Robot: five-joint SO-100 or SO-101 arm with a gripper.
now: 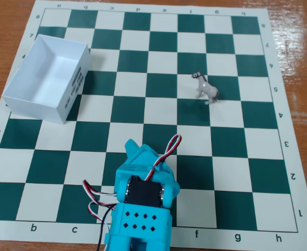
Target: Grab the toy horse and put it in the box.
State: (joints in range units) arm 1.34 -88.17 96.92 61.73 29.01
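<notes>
Your fingers show only as a turquoise tip at the front of the arm; from this fixed view you cannot tell how far apart they stand, and nothing shows between them. They hang over the green-and-cream chessboard, which I take as the landmark, above its near rows around the d and e files. Red, white and black wires loop off the arm's top and side. The toy horse stands upright on the board's right half, about the middle rows, well apart from your fingers, its dark head turned towards the left. The box sits open-topped on the board's far-left corner area, its printed side facing right. The board lies on a wooden counter.
</notes>
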